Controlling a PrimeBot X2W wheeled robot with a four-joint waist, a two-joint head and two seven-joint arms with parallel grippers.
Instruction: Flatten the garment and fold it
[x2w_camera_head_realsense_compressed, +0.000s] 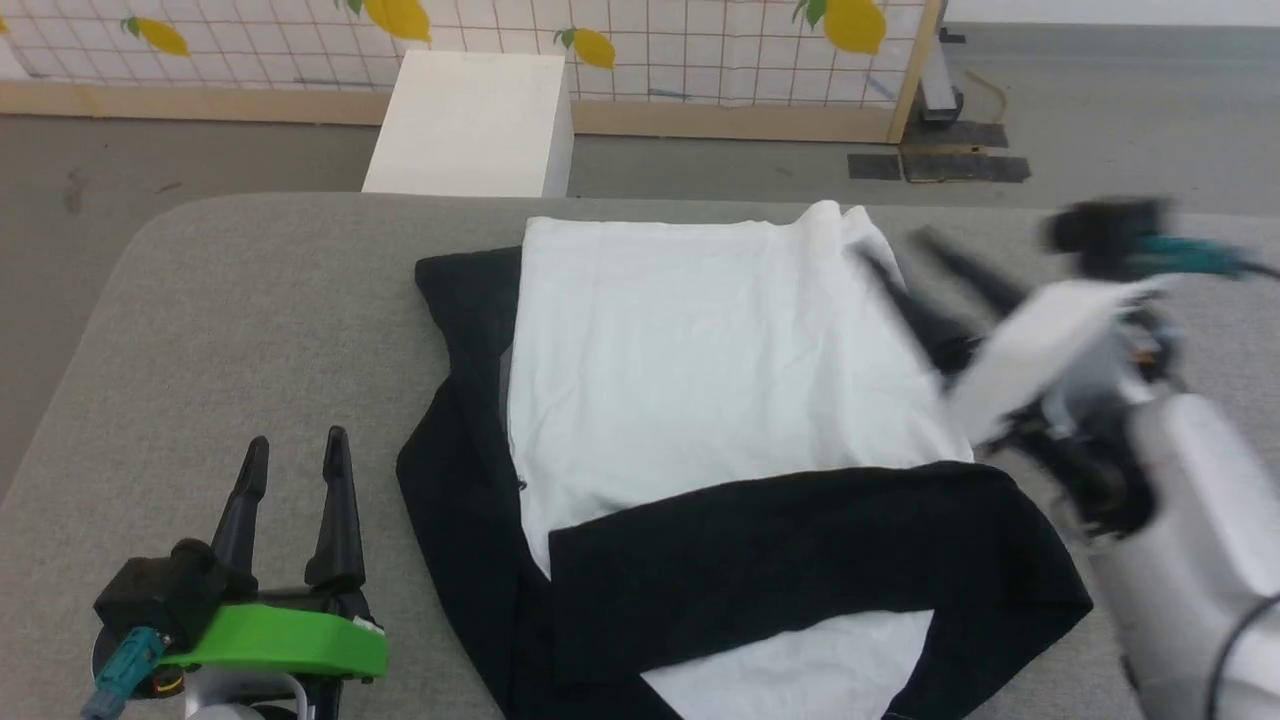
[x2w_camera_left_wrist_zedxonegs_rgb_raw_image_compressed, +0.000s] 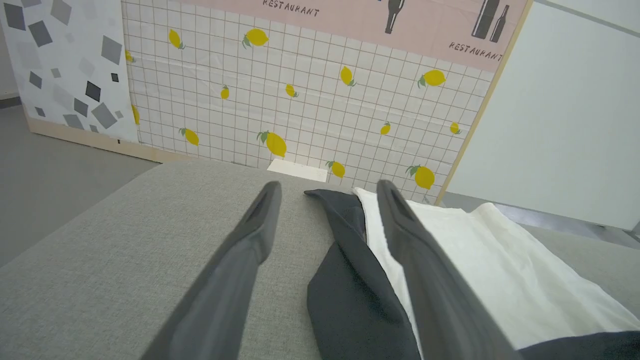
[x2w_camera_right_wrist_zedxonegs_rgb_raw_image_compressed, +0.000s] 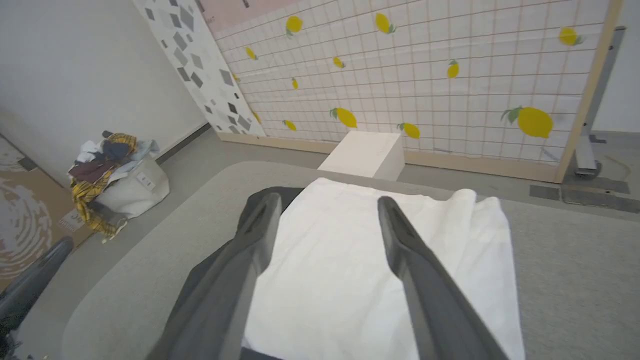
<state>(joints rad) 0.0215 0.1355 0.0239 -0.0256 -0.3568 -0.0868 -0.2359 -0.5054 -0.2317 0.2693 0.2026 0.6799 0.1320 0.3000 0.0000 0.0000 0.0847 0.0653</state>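
Note:
The garment (x2w_camera_head_realsense_compressed: 690, 370) lies partly folded on the grey table (x2w_camera_head_realsense_compressed: 250, 300): a large white panel on top, black cloth along its left side and a black sleeve folded across its near part. My left gripper (x2w_camera_head_realsense_compressed: 296, 452) rests open at the lower left, apart from the cloth; in the left wrist view its fingers (x2w_camera_left_wrist_zedxonegs_rgb_raw_image_compressed: 240, 260) point along the table beside the garment's black edge (x2w_camera_left_wrist_zedxonegs_rgb_raw_image_compressed: 350, 280). My right gripper (x2w_camera_head_realsense_compressed: 900, 245), blurred with motion, is open above the garment's right edge with nothing between its fingers. In the right wrist view the white panel (x2w_camera_right_wrist_zedxonegs_rgb_raw_image_compressed: 330, 270) lies under that open gripper (x2w_camera_right_wrist_zedxonegs_rgb_raw_image_compressed: 325, 202).
A white box (x2w_camera_head_realsense_compressed: 475, 125) stands on the floor beyond the table's far edge, before a lemon-patterned screen (x2w_camera_head_realsense_compressed: 700, 50). A laundry basket heaped with clothes (x2w_camera_right_wrist_zedxonegs_rgb_raw_image_compressed: 112, 175) sits on the floor far to the left. Bare table surface lies left and right of the garment.

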